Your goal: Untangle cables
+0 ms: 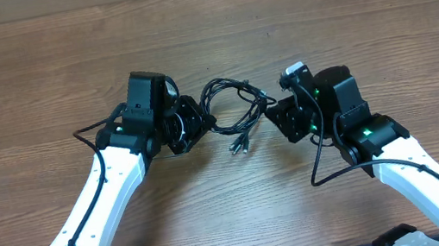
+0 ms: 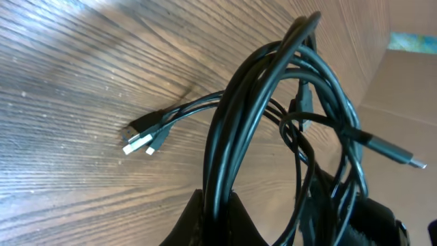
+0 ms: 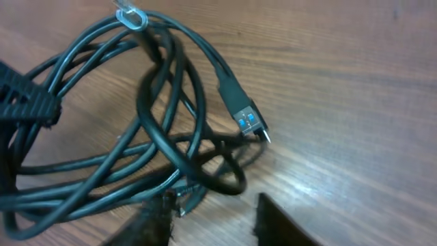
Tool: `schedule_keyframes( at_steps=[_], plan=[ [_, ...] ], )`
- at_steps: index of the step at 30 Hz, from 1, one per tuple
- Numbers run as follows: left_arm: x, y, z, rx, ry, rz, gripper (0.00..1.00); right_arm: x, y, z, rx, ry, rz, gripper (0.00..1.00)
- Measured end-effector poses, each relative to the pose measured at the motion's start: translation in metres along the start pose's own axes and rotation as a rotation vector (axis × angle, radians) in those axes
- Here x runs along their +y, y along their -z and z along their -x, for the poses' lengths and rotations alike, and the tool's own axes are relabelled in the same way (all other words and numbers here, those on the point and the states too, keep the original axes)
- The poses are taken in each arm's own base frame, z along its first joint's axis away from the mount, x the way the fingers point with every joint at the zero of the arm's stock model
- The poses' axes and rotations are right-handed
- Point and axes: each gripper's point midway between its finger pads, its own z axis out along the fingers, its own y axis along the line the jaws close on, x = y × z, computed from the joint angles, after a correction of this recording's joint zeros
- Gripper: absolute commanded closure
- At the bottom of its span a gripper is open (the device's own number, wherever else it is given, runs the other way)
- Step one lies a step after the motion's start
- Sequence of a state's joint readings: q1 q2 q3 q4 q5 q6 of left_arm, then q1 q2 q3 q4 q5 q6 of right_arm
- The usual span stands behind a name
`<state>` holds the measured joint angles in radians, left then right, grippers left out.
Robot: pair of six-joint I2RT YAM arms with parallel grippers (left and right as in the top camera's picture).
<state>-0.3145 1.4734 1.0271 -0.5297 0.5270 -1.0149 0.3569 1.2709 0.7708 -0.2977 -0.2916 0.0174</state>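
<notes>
The cables [image 1: 237,125] hang as one tangled coil of thin black cords between my two grippers. My left gripper [image 1: 202,124] is shut on the coil's left side; in the left wrist view the strands [image 2: 225,137] rise from between its fingers [image 2: 218,212]. A cluster of small plug ends [image 2: 140,141] hangs above the wood. My right gripper [image 3: 212,219] is at the coil's right edge, jaws apart, with a low loop [image 3: 205,179] just ahead of them and a strand end beside the left finger [image 3: 153,222]. A blue-tongued USB plug [image 3: 247,119] lies beyond.
The wooden table [image 1: 205,29] spreads bare all round the coil. A cardboard surface [image 2: 410,89] shows past the table edge in the left wrist view. Thicker black wires run along both white arms [image 1: 99,189].
</notes>
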Motion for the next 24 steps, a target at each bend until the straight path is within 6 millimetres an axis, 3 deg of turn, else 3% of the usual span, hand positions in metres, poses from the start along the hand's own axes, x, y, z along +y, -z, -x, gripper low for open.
schedule_keyframes(
  at_steps=[8,14,24],
  plan=[
    [-0.003,0.000,-0.004,0.023,0.002,-0.017,0.95,0.000,0.000,0.005,-0.020,0.002,0.000,0.96],
    [-0.003,0.000,-0.004,0.021,-0.018,-0.017,0.96,-0.001,0.000,0.001,-0.005,-0.004,-0.005,0.96],
    [0.020,0.001,0.006,-0.040,-0.176,0.100,0.96,-0.026,0.004,-0.036,0.138,-0.037,-0.160,0.96]
  ],
)
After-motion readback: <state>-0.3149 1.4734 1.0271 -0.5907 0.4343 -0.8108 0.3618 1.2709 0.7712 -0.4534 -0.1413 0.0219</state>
